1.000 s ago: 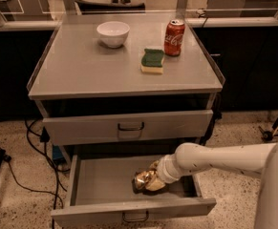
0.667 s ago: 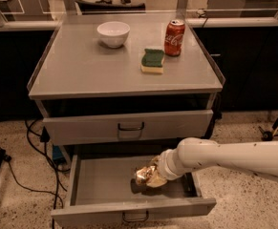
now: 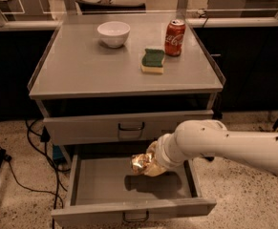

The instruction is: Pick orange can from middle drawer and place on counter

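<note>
The orange can (image 3: pixel 139 163), shiny gold and brown, is held in my gripper (image 3: pixel 148 163) a little above the floor of the open middle drawer (image 3: pixel 100 182). Its shadow falls on the drawer floor beneath it. The gripper is shut on the can, and my white arm (image 3: pixel 224 144) reaches in from the right. The drawer is pulled out, with its dark loop handle (image 3: pixel 136 217) at the front. The grey counter (image 3: pixel 86 73) lies above, over the closed upper drawer (image 3: pixel 129 126).
On the counter stand a white bowl (image 3: pixel 113 33) at the back, a green and yellow sponge (image 3: pixel 153 61) and a red Coca-Cola can (image 3: pixel 175 37) at the back right. Black cables (image 3: pixel 31 142) run on the floor to the left.
The gripper has risen with the orange can, from the drawer floor to above it and slightly forward. The arm has lifted with it.
</note>
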